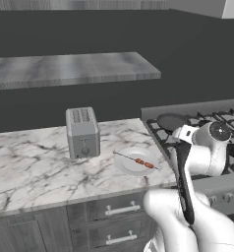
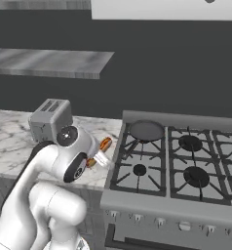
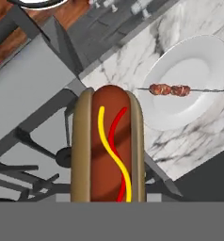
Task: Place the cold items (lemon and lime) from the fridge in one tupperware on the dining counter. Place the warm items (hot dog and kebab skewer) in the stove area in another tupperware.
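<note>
One hot dog (image 3: 108, 146), with a yellow and a red squiggle of sauce along the sausage, sits right in front of the hand camera, and the right base view shows its orange end (image 2: 105, 144) poking out beyond the wrist, so the fingers appear closed on it, though the fingertips themselves are hidden. One kebab skewer (image 1: 140, 162) lies across the one white plate (image 1: 126, 165) on the marble desk (image 1: 30, 167), just left of the stove (image 2: 186, 166). One silver toaster (image 1: 82, 132) stands upright on the desk, left of the plate and apart from it. One dark pan (image 2: 146, 130) rests on the stove's rear left burner. The arm bends up from the base and forward, its wrist hanging over the seam between desk and stove, with the hot dog raised above the stove's edge.
</note>
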Robot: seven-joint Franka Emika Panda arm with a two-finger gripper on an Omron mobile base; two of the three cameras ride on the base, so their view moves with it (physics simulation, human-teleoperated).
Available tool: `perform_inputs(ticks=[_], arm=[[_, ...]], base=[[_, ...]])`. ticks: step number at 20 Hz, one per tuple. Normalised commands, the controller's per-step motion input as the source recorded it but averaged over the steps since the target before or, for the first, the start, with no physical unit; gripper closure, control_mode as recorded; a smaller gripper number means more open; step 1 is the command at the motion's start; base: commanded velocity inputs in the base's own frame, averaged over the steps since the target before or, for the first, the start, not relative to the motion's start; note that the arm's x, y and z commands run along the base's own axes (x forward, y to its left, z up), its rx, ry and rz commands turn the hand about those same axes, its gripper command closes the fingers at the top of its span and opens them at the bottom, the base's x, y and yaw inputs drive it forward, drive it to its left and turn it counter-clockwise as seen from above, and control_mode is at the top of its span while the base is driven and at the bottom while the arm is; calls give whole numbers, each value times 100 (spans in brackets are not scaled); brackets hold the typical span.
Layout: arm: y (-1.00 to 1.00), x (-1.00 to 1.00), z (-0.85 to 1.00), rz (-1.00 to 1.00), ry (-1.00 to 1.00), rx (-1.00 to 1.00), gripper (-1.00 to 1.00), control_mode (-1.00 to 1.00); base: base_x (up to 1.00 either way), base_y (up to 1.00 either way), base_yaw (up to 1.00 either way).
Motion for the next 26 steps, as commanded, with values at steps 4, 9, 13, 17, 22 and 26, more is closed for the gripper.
perform_inputs(ticks=[4, 9, 13, 17, 22, 26], arm=[[60, -96, 29, 20, -28, -28, 100, -100], [59, -85, -5, 27, -21, -31, 100, -100], [66, -17, -63, 18, -9, -36, 100, -100], [47, 0, -69, 13, -7, -29, 100, -100], [48, 0, -70, 12, -2, -31, 100, -100], [0, 0, 0, 0, 0, 0, 100, 100]], base=[[0, 0, 0], [0, 0, 0], [0, 0, 0], [0, 0, 0], [0, 0, 0], [-26, 33, 31]])
